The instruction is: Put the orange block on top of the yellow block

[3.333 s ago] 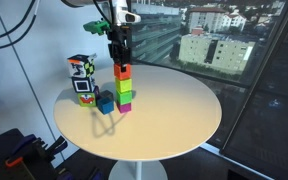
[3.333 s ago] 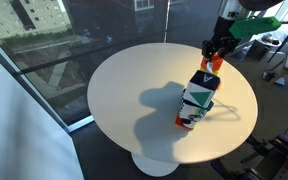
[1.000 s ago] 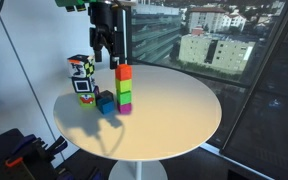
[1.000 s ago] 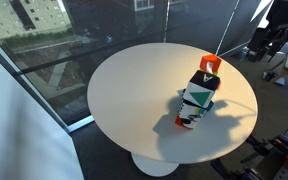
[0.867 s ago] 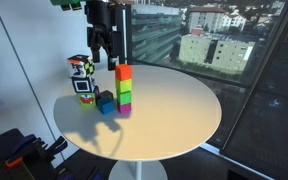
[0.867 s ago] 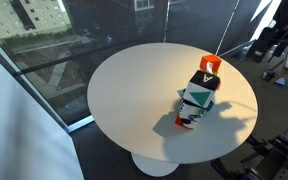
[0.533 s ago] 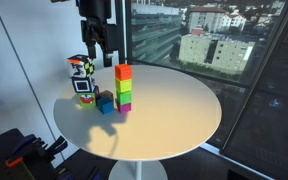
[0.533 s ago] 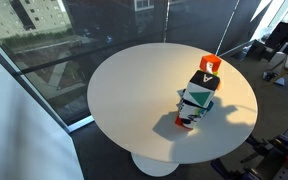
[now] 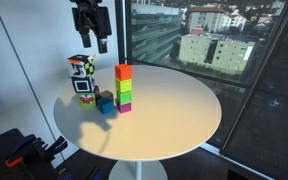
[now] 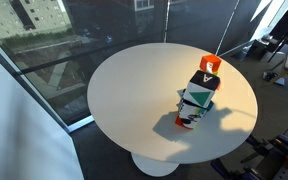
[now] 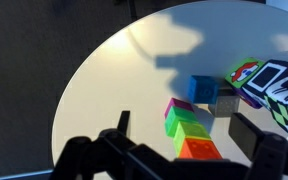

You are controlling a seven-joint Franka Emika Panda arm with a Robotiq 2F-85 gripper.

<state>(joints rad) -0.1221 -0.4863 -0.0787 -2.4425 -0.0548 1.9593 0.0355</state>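
The orange block (image 9: 122,72) sits on top of a stack, directly on the yellow block (image 9: 123,84). Below them are a green cube (image 9: 124,95) and a magenta cube (image 9: 125,105). My gripper (image 9: 93,44) hangs open and empty, high above the table and to the left of the stack. The wrist view looks down on the orange block (image 11: 197,149) and the yellow block (image 11: 192,130) between my spread fingers (image 11: 121,124). In an exterior view the orange block (image 10: 211,65) peeks over a carton and the gripper is at the right edge of the frame.
A patterned carton (image 9: 82,78) stands left of the stack, seen in front of it as the carton (image 10: 197,100). A blue cube (image 9: 105,103) and a grey cube (image 11: 227,105) lie beside the stack's foot. The round white table (image 9: 174,115) stands by a window.
The open gripper has risen and drifted left, away from the stack. It has moved to the right edge of an exterior view. The blocks have not moved.
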